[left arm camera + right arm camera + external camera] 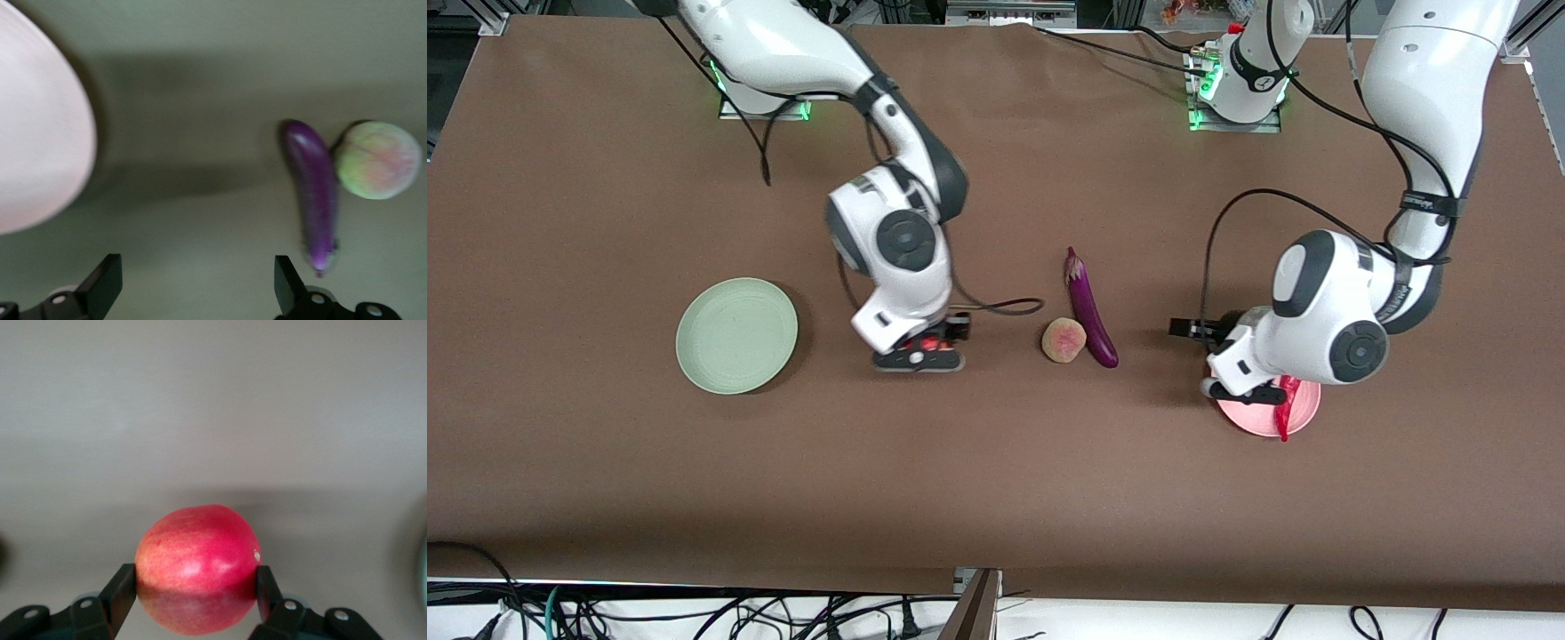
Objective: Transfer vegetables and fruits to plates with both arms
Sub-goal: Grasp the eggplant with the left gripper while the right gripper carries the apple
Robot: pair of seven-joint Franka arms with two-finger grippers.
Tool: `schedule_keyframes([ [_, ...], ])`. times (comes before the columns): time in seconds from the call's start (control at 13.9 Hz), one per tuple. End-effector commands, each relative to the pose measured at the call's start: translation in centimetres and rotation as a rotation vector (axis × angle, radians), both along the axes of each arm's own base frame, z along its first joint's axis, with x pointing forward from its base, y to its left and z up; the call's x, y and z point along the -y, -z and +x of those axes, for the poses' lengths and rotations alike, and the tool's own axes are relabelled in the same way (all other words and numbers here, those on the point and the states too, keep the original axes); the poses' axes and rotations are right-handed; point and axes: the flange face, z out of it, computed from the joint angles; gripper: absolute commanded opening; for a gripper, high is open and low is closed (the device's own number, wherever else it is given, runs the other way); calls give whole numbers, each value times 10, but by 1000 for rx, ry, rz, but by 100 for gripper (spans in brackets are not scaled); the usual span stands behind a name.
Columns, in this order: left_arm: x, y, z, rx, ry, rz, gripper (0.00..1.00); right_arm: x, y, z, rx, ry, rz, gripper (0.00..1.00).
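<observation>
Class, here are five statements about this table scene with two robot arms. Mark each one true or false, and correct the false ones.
1. The right gripper is shut on the red fruit. True.
2. The chili pepper lies on the green plate. False: it lies on the pink plate; nothing lies on the green one.
3. The left gripper holds the eggplant. False: it is open and holds nothing, over the table beside the pink plate.
4. The peach sits on the table right beside the eggplant. True.
5. The peach is on a plate. False: it is on the bare table.
</observation>
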Motion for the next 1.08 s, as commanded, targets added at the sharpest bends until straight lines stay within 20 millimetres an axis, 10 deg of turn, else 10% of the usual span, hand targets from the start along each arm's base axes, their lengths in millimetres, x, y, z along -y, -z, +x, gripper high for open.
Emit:
schedule_keyframes([
  [0.0,42,-11,-20,-20,-73,-2,100,82,-12,10,-80,-132,-15,12],
  [0.29,84,23,-60,92,-50,-28,100,233,15,-19,-107,-262,-37,14],
  [0.43,96,35,-78,165,-48,-39,84,279,35,-35,-98,-287,-41,14],
  [0.65,121,47,-92,172,-9,-32,67,290,65,-53,-110,-235,8,63],
  [0.94,121,67,-101,185,-29,-32,70,277,42,-49,-119,-191,27,76],
  [1.01,120,74,-104,189,-32,-34,71,260,26,-43,-120,-172,31,92],
])
